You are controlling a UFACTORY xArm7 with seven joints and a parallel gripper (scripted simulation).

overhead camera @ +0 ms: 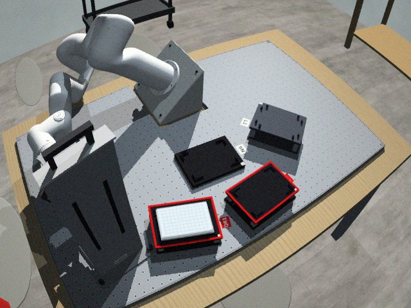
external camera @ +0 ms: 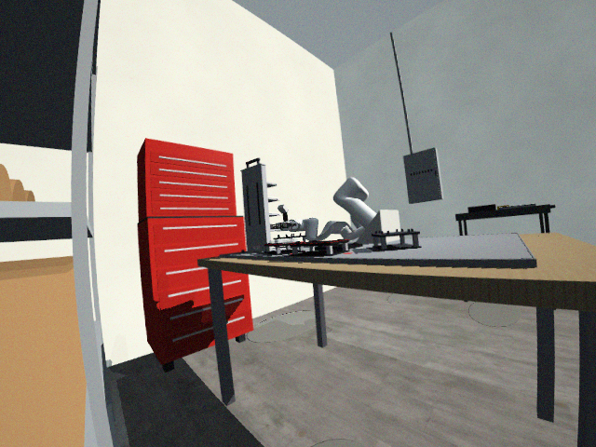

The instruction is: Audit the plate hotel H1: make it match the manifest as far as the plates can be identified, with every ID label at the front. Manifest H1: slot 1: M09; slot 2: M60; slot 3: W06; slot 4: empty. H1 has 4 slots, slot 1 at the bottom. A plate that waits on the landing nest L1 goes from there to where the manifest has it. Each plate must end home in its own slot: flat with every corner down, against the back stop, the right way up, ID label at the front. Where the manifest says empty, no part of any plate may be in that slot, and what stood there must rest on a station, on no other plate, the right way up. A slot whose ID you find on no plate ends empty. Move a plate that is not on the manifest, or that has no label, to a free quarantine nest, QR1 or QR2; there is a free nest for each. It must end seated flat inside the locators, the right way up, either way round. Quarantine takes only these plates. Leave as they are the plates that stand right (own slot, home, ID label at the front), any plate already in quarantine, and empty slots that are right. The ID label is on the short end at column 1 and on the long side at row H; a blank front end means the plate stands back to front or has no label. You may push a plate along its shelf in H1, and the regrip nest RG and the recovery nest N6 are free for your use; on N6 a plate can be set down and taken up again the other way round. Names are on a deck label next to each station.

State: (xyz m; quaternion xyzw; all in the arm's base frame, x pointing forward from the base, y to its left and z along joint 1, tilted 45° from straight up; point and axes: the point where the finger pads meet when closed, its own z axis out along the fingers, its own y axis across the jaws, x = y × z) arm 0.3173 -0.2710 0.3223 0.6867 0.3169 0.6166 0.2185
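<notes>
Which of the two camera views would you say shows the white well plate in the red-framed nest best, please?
The top view: it looks down on the white well plate, showing its grid of wells and how it sits inside the red-framed nest. The exterior view is distant and nearly level with the deck, so there the plate cannot be made out among the nests.

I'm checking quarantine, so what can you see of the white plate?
The white plate is a rectangular multiwell plate, its top a fine grid of wells, plastic by the look. It lies flat, right way up, inside a red-framed nest near the table's front edge, beside the tall hotel. Nothing touches it but the nest. No label shows from above.
</notes>
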